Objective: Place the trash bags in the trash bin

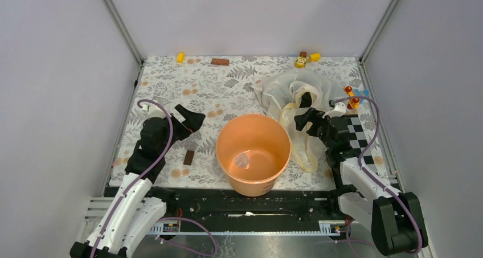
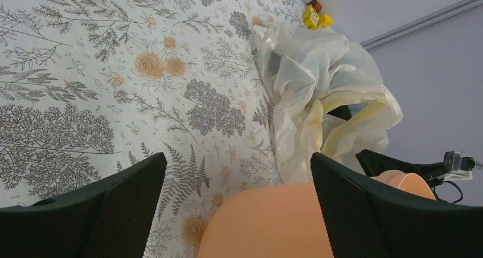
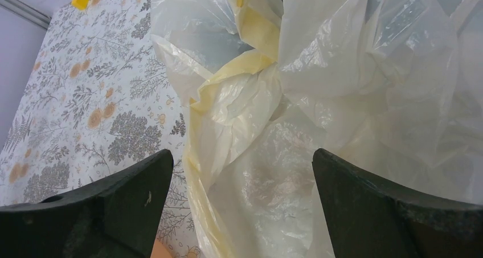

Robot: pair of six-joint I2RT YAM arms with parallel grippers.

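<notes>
- While both arms hover, left gripper gapes empty, left of bin at surface's front edge.
- Right gripper spread wide, empty, above white bag near right edge.

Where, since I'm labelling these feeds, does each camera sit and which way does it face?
Top external: above and behind the bases, looking down on the table; left arm and right arm flank the trash bin.
Left wrist: on the left arm, facing the trash bin and cream bag; its open jaws frame the bottom.
Right wrist: close over the cream bag; its open jaws show below.
All three share the cream bag.
</notes>
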